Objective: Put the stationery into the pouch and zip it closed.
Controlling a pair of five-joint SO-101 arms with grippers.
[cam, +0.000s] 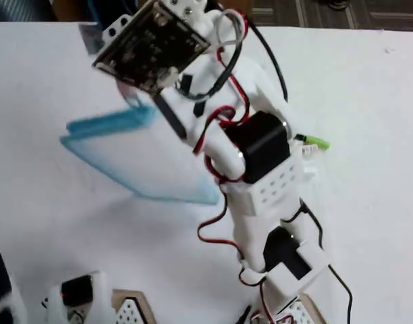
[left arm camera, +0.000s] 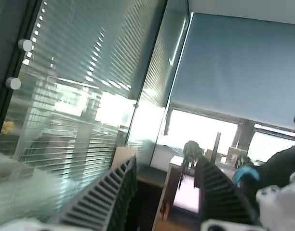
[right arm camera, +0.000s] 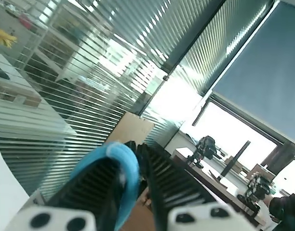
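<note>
Nearest the bases, the left fingers are spread wide with nothing between them, aimed up at the room rather than the tabletop. Further out, the pouch hangs tilted mid-tabletop. Its long axis runs roughly 10 to 4 o'clock, thick blue edge toward 10, and I can't tell if the low corner touches down. The right fingers are clamped on just its blue strap loop, so I reckon a pinch that thin could slip or let it swing. The green pen sits at 3 o'clock, not in yet.
</note>
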